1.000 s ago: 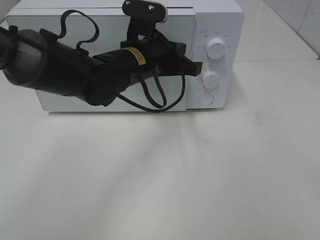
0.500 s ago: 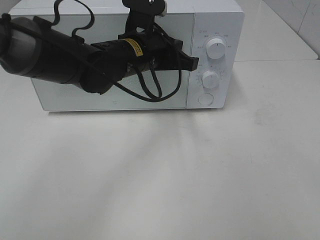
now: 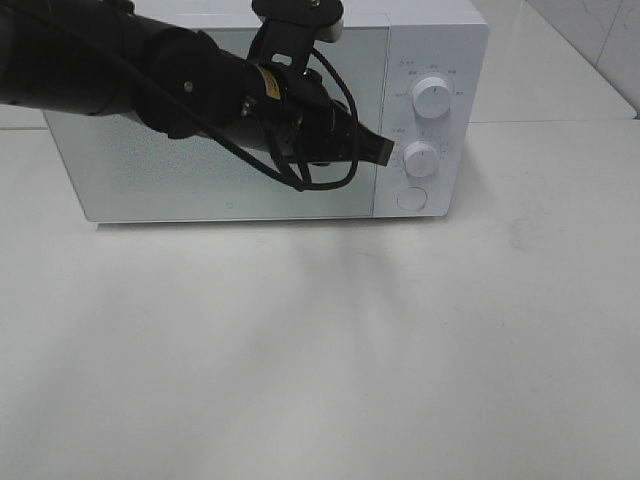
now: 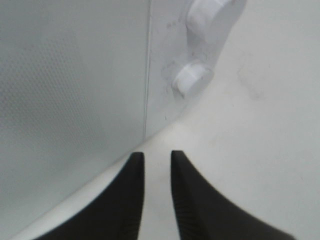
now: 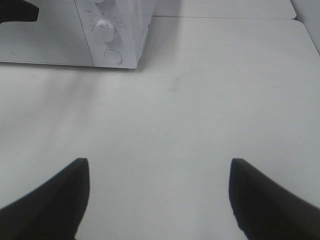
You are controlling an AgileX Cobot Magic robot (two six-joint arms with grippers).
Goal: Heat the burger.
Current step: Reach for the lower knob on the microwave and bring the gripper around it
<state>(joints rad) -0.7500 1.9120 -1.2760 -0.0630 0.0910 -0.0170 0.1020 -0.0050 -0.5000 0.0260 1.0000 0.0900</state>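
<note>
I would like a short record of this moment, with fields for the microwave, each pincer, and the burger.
microwave: white microwave, door shut, two knobs and a round button on its panel
left pincer: left pincer near the lower knob, nearly shut, holding nothing
right pincer: right pincer open wide above the bare table, holding nothing
burger: not visible in any view

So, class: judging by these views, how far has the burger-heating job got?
Done: the white microwave oven has its door shut; no burger is visible. In hand: the left gripper, jaws nearly closed, sits beside the lower white round dial. Left: drawing the left arm back. The right gripper hangs open, empty.
</note>
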